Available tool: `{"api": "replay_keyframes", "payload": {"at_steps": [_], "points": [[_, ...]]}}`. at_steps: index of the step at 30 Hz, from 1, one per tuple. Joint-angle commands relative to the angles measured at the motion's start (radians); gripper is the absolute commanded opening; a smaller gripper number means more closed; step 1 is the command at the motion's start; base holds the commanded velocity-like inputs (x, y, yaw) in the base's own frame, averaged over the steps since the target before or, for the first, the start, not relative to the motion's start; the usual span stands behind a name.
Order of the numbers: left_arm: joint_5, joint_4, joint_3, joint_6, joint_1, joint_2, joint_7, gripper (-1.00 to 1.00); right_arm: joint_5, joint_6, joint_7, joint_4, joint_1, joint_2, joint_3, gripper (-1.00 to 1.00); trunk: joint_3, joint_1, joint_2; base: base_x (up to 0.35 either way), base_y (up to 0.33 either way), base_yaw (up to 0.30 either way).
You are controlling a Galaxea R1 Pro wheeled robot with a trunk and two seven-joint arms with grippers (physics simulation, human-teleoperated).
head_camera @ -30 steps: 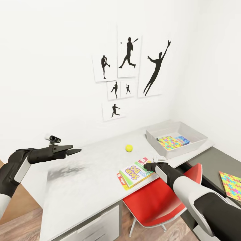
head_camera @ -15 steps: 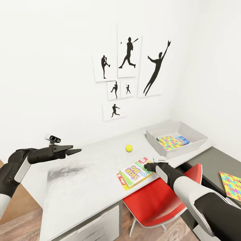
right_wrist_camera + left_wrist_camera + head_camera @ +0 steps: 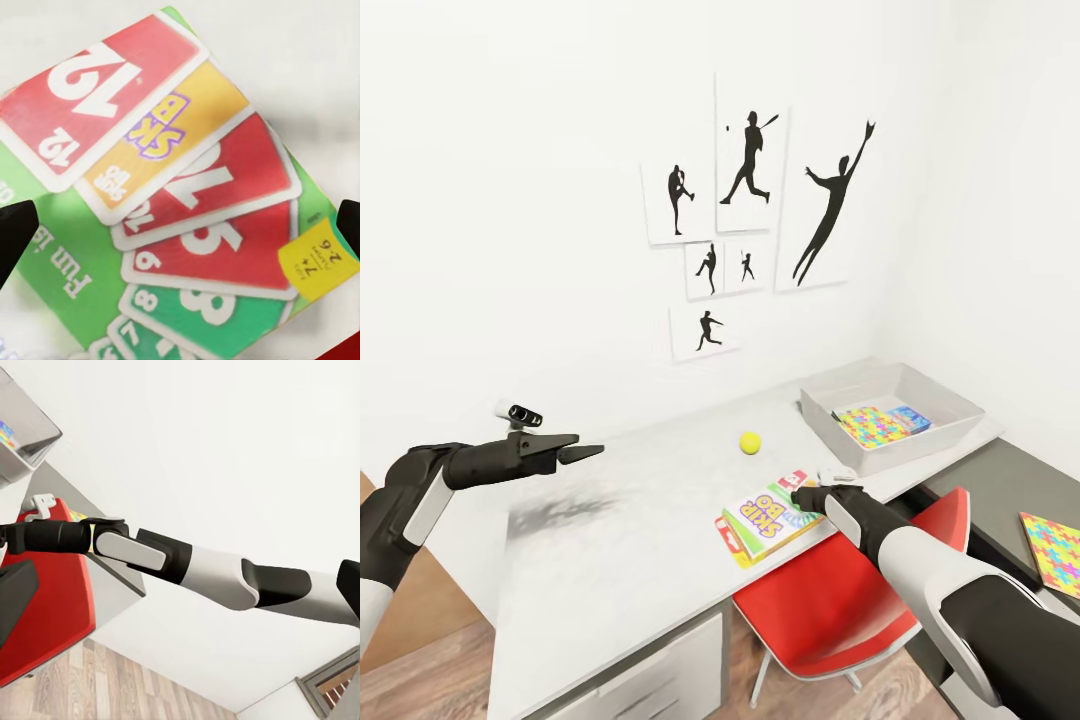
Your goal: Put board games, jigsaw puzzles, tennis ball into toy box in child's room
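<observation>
The right gripper (image 3: 803, 493) hangs right over the board game (image 3: 768, 512) at the table's (image 3: 610, 560) near edge, fingers spread wide at either side of the box (its cards plain in the wrist view), not gripping it. Further in lies the tennis ball (image 3: 750, 442). The left gripper (image 3: 588, 452) hovers apart, fingers spread wide, empty. Farthest, the toy box (image 3: 890, 410) holds a jigsaw puzzle (image 3: 870, 424).

Both arms are made of glossy white shells joined by matte black segments. The left gripper (image 3: 588, 452) is black with two thin pointed fingers, and a small white camera (image 3: 520, 412) with dark lenses sits on its wrist. The right gripper (image 3: 803, 495) is also black.
</observation>
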Motion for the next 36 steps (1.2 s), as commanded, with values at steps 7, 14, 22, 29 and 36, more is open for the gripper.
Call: {"api": "replay_keyframes", "payload": {"at_steps": [7, 14, 22, 29, 36], "points": [[0.0, 0.0, -0.002, 0.011, -0.001, 0.001, -0.005, 1.0, -0.01, 0.006, -0.006, -0.003, 0.0, -0.001, 0.008, 1.0, -0.001, 0.0, -0.001, 0.0, 0.018, 0.0], [0.0, 0.0, -0.002, 0.011, -0.001, 0.0, -0.005, 1.0, -0.01, 0.006, -0.006, -0.003, 0.0, -0.001, 0.008, 1.0, -0.001, 0.0, -0.001, 0.0, 0.02, 0.0], [0.0, 0.0, -0.002, 0.011, -0.001, -0.001, -0.005, 1.0, -0.01, 0.006, -0.006, -0.003, 0.0, -0.001, 0.008, 1.0, -0.001, 0.0, -0.001, 0.0, 0.002, 0.0], [0.0, 0.0, -0.002, 0.011, -0.001, -0.001, -0.005, 1.0, -0.01, 0.006, 0.0, -0.003, 0.0, -0.002, 0.007, 1.0, -0.001, 0.0, -0.001, -0.003, 0.0, 0.0], [0.0, 0.0, -0.002, 0.009, -0.001, -0.001, -0.005, 1.0, -0.01, 0.0, 0.0, -0.004, 0.0, -0.001, 0.007, 1.0, -0.001, 0.0, -0.001, -0.018, -0.012, 0.0]]}}
